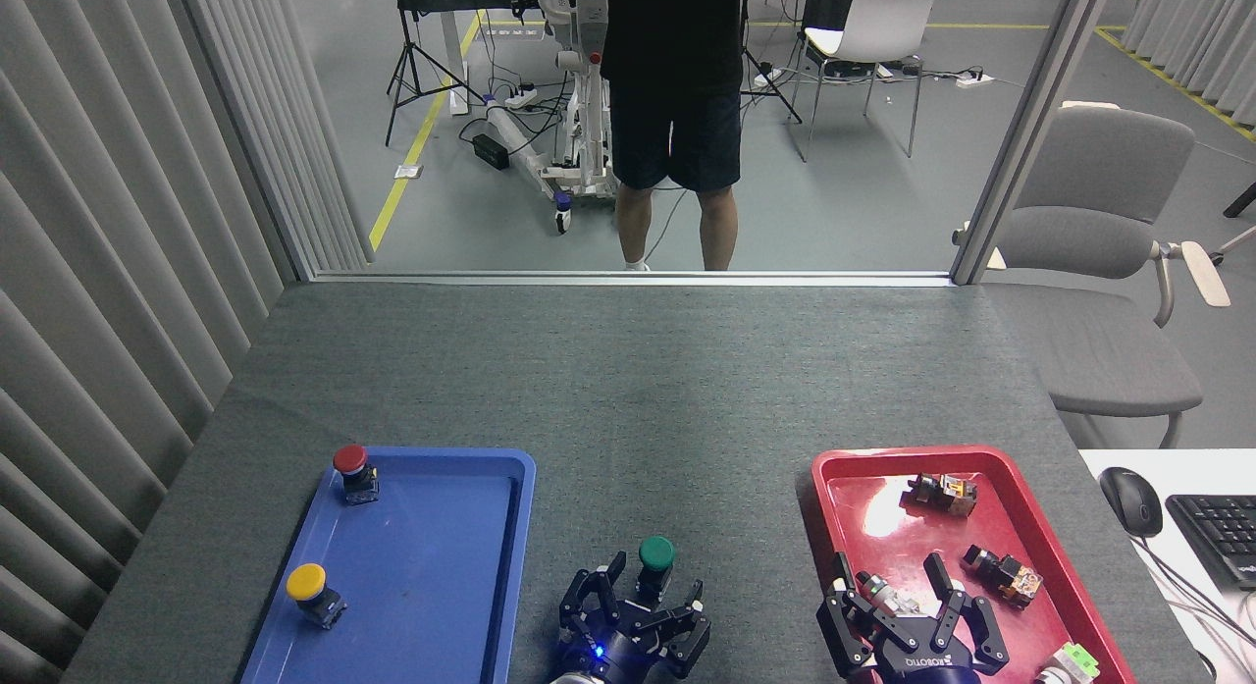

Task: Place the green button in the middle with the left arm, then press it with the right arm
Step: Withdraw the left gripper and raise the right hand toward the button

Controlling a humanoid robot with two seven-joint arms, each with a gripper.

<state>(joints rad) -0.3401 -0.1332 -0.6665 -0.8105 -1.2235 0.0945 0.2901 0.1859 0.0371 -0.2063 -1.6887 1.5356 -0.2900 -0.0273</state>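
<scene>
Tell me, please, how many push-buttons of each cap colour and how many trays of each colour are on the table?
Red-capped button: 1
Yellow-capped button: 1
Green button: 1
Blue tray: 1
Red tray: 1
Total: 5 (3 buttons, 2 trays)

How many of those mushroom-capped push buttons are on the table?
3. The red button and the yellow button sit in the blue tray; the green button stands on the grey tabletop by the left gripper.
</scene>
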